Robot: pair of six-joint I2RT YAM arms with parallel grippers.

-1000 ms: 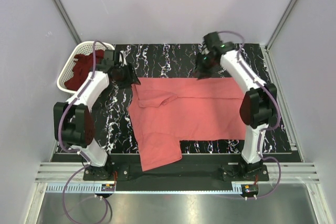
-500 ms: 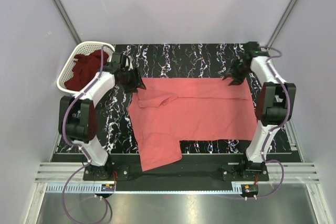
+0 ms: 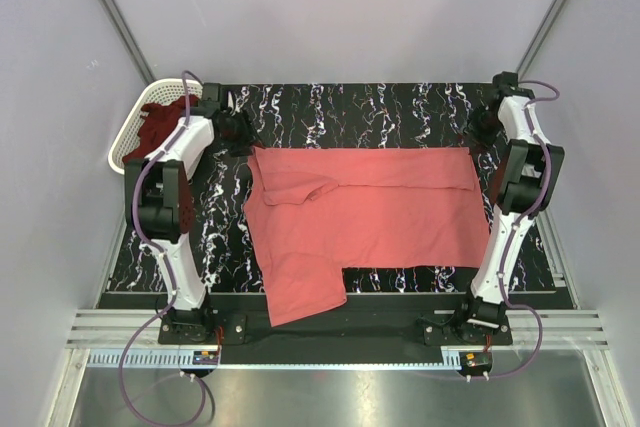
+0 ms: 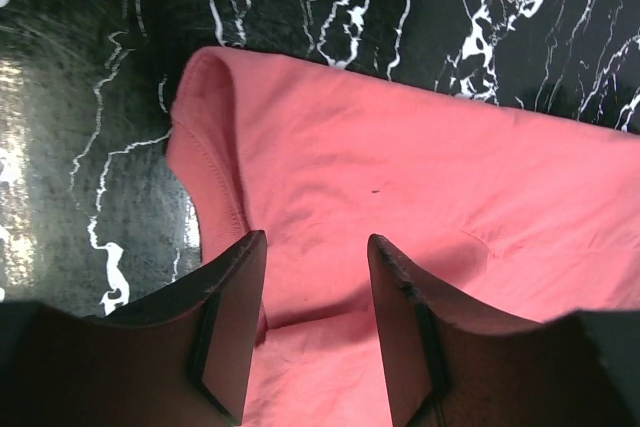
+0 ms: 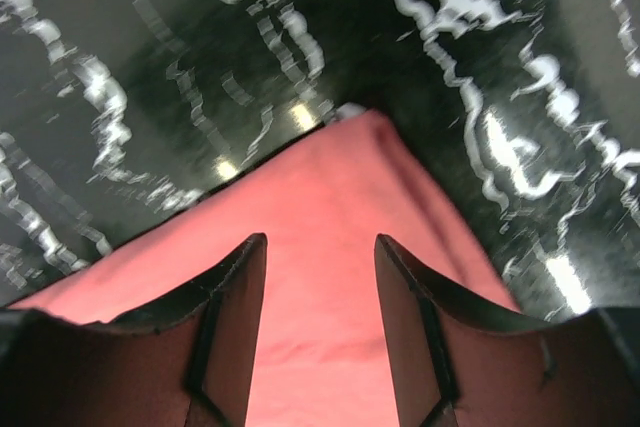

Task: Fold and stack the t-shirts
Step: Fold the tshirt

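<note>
Pink shirt (image 3: 370, 202) lies spread on the table (image 3: 400, 107), one flap reaching past the near edge. My left tool (image 4: 310, 242) and right tool (image 5: 320, 242) sit over its far corners, jaws apart, nothing pinched. If I close too shallow I may catch only hem, and a corner could slip mid-fold; the overhanging flap might drag the cloth askew

Overhead camera spans the table (image 3: 400, 107); wrist cameras hang close above the pink shirt (image 3: 390, 209).

maroon t-shirt (image 3: 150, 135) half behind left arm (image 3: 186, 142), right wrist view blurred
</note>
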